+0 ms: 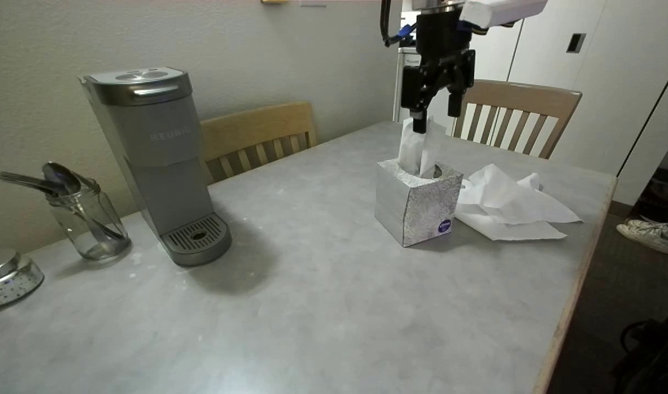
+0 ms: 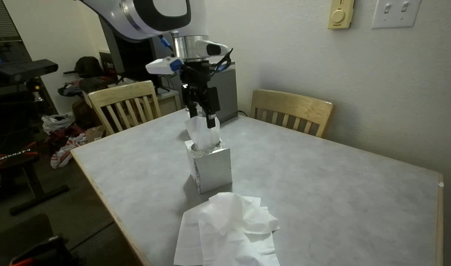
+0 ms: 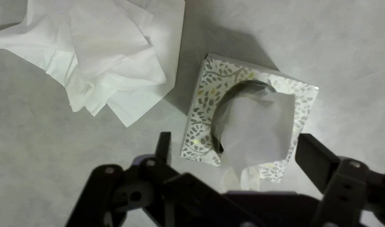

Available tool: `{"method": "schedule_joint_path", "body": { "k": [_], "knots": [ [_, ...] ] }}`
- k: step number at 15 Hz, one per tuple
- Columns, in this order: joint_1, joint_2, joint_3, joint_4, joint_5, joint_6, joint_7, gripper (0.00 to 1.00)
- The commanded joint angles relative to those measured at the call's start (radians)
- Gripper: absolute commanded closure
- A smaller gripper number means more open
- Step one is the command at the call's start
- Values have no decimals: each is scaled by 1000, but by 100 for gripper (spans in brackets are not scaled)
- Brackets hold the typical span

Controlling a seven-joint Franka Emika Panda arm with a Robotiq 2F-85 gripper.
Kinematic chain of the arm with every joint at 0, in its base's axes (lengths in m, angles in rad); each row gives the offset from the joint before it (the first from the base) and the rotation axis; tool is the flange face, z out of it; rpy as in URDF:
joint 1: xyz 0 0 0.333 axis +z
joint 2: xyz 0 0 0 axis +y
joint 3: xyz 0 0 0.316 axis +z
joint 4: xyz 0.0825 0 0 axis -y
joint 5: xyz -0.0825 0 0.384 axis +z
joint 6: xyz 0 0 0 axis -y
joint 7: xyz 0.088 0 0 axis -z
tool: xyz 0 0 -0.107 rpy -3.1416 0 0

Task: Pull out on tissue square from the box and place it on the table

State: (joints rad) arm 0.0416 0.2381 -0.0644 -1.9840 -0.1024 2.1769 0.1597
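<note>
The pincer (image 1: 436, 114) points down above the tissue box (image 1: 429, 213), its jaws standing wide apart and nothing gripped between them. The upright tissue (image 1: 417, 152) pokes out of the oval opening (image 3: 236, 90) in the box's top, its lower part inside — its upper edge reaches the height of the jaws, though whether either one touches it I cannot tell. The box stands upright on the grey worktop (image 1: 312, 317). In an exterior view a crumpled pile of loose tissues (image 1: 509, 202) lies just beside the box on the right; well to the left stands a coffee maker (image 1: 167, 137), and farther left a glass jar (image 1: 82, 227) with cutlery (image 1: 60, 175) — two wooden chairs (image 1: 257, 125) stand along the far edges
</note>
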Motion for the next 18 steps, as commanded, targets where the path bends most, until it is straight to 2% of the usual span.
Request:
{"method": "schedule_joint_path", "body": {
  "k": [1, 8, 9, 13, 15, 16, 18],
  "knots": [
    [-5, 34, 6, 46, -23, -52, 32, 0],
    [-10, 42, 10, 64, -17, -96, 14, 0],
    [-10, 43, 10, 67, -19, -103, 11, 22],
    [-15, 48, 9, 91, -16, -127, -7, 45],
    [-16, 51, 10, 100, -14, -137, -13, 58],
    [-16, 53, 10, 105, -14, -142, -16, 69],
    [-17, 56, 12, 110, -9, -148, -25, 81]
  ]
}}
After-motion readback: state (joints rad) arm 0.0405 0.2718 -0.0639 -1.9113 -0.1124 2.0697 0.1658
